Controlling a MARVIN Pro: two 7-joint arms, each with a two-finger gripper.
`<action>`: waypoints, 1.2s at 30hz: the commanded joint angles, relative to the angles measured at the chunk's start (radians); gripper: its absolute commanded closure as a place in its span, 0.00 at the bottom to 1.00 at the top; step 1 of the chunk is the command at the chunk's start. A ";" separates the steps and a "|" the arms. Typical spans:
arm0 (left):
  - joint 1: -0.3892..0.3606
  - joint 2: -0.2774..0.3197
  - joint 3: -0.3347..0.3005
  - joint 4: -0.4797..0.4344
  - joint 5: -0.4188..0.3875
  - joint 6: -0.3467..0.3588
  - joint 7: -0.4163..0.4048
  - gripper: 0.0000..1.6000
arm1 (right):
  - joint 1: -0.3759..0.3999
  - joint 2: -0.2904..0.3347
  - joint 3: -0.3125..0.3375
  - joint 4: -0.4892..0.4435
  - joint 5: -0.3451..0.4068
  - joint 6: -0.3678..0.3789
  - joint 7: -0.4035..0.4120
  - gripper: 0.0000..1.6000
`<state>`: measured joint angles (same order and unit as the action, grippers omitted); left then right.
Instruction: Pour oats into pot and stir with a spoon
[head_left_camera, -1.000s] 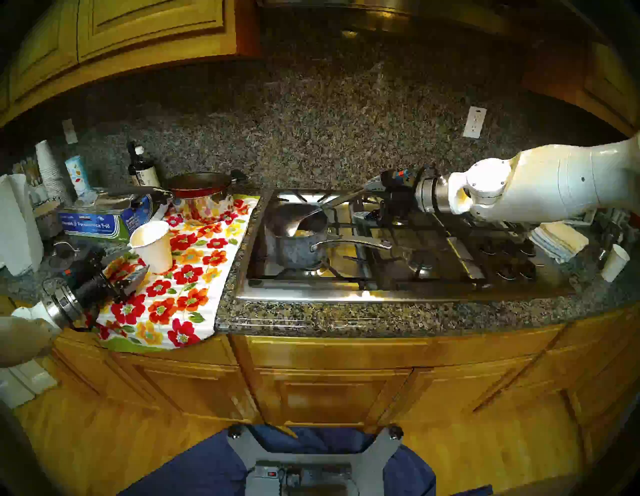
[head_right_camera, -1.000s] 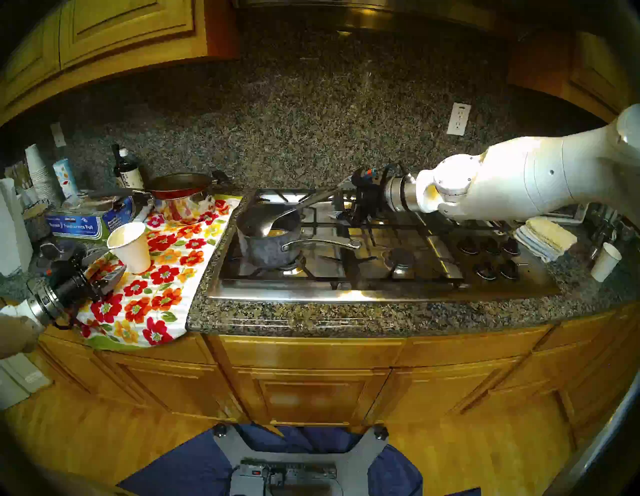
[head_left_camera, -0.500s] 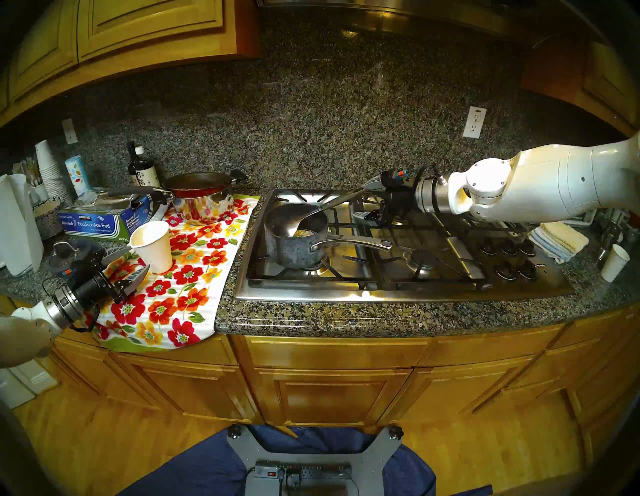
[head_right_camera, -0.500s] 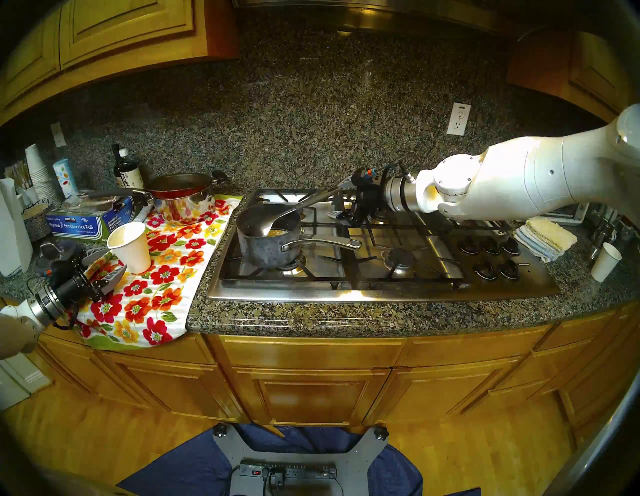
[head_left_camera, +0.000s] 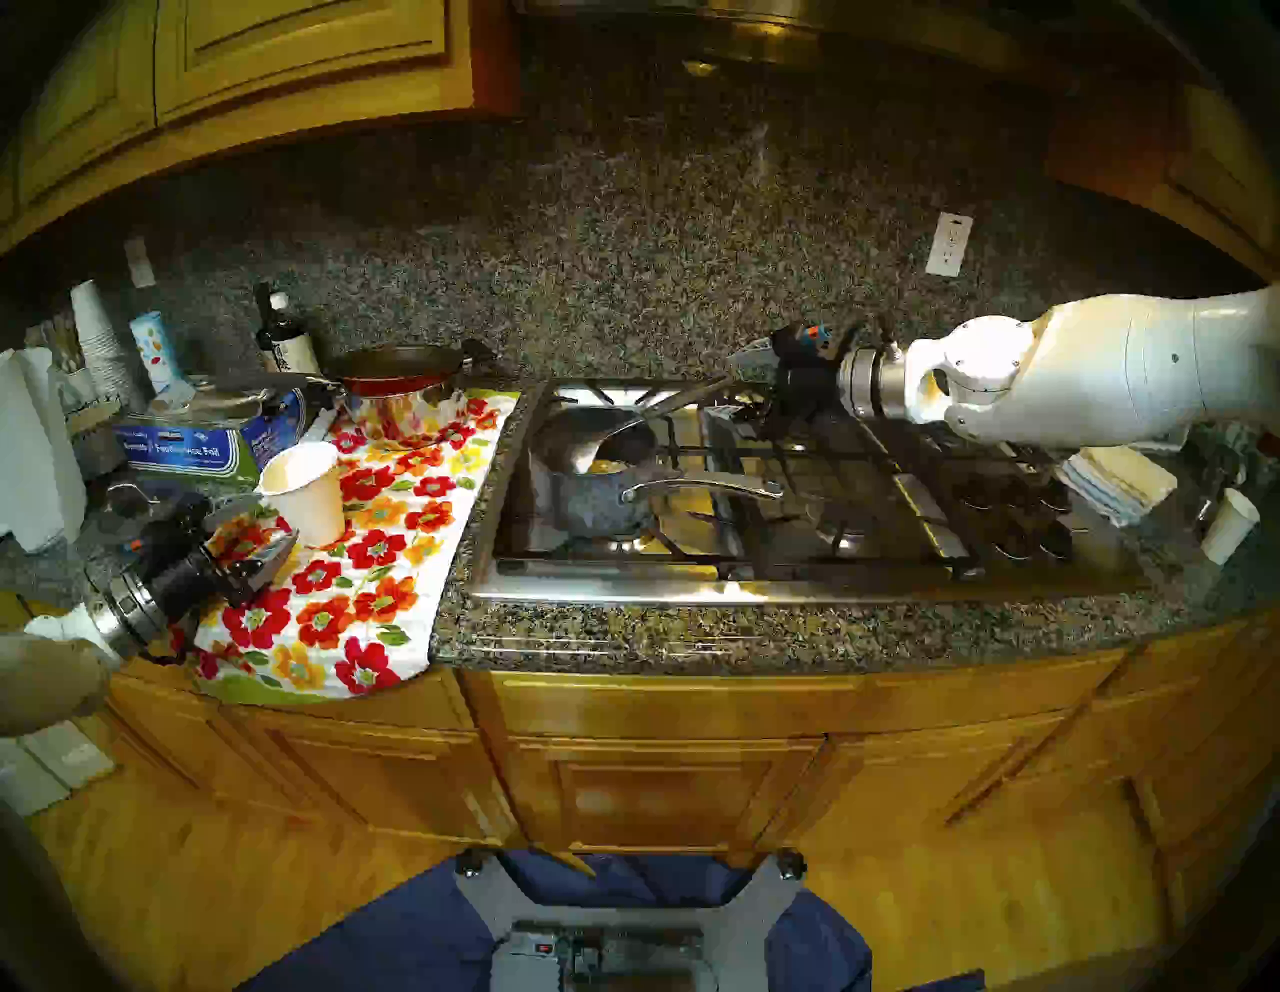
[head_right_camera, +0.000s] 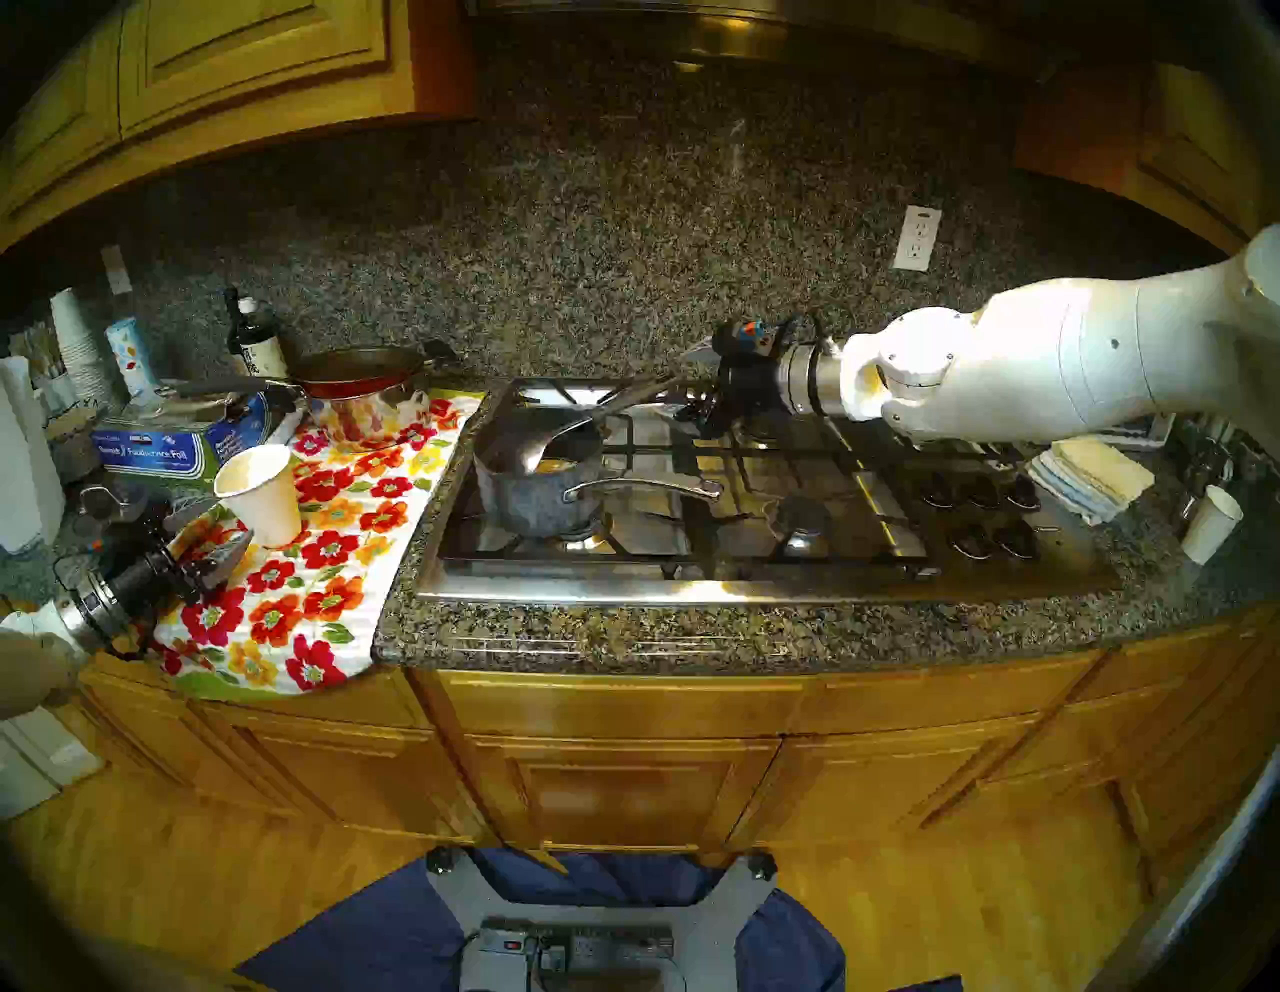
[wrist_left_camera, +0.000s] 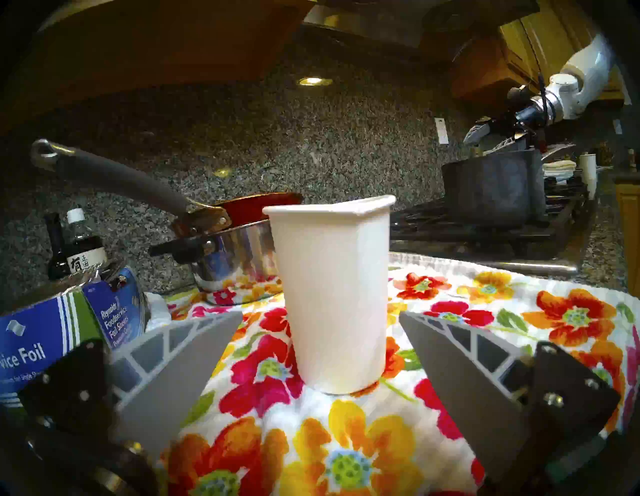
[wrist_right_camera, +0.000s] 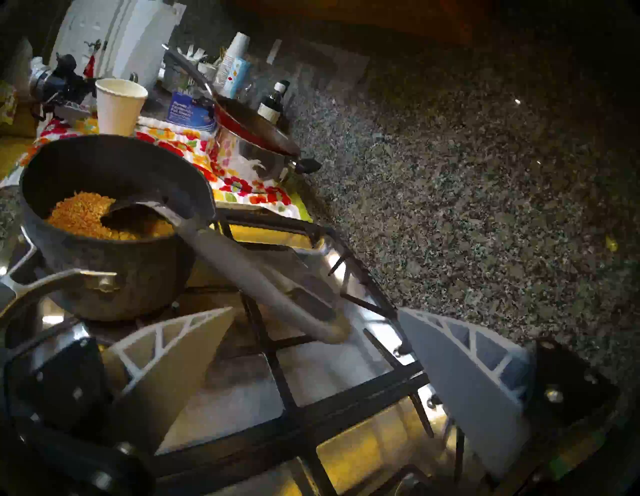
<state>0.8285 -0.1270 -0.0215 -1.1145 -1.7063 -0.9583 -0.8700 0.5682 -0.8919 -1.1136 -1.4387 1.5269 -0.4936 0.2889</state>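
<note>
The dark mottled pot (head_left_camera: 596, 502) stands on the stove's front left burner, its silver handle pointing right. Inside it lie orange-yellow oats (wrist_right_camera: 79, 214). The spoon (head_left_camera: 609, 443) rests in the pot, bowl down, its handle (wrist_right_camera: 249, 273) leaning over the rim toward the back right. My right gripper (wrist_right_camera: 317, 311) is open, its fingers on either side of the handle's end without touching it. On the left, my left gripper (wrist_left_camera: 320, 313) stands open just short of a white paper cup (wrist_left_camera: 332, 294) on the floral towel.
A shiny steel pot with a red pan on top (head_left_camera: 402, 402) sits on the back end of the floral towel (head_left_camera: 360, 575). A foil box (head_left_camera: 187, 450) and bottle (head_left_camera: 284, 339) crowd the back left. Stove knobs (head_left_camera: 1018, 516), folded cloths (head_left_camera: 1118, 478) and a small white cup (head_left_camera: 1229, 523) lie right.
My right gripper has drawn back a little to the right and upward from the spoon handle. The spoon stays leaning in the pot. The left arm has not moved.
</note>
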 joint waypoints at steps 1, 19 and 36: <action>-0.004 0.014 -0.034 0.001 -0.006 -0.002 -0.104 0.00 | 0.016 0.041 0.039 -0.015 0.055 -0.027 0.025 0.00; 0.013 0.014 -0.053 0.000 -0.002 -0.002 -0.100 0.00 | -0.048 0.107 0.134 -0.041 0.312 -0.045 0.078 0.00; 0.031 0.014 -0.073 0.001 -0.004 -0.002 -0.109 0.00 | -0.167 0.146 0.239 -0.042 0.571 -0.075 0.168 0.00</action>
<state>0.8653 -0.1265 -0.0622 -1.1138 -1.7050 -0.9582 -0.8701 0.4188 -0.7702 -0.9458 -1.4833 2.0152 -0.5366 0.4263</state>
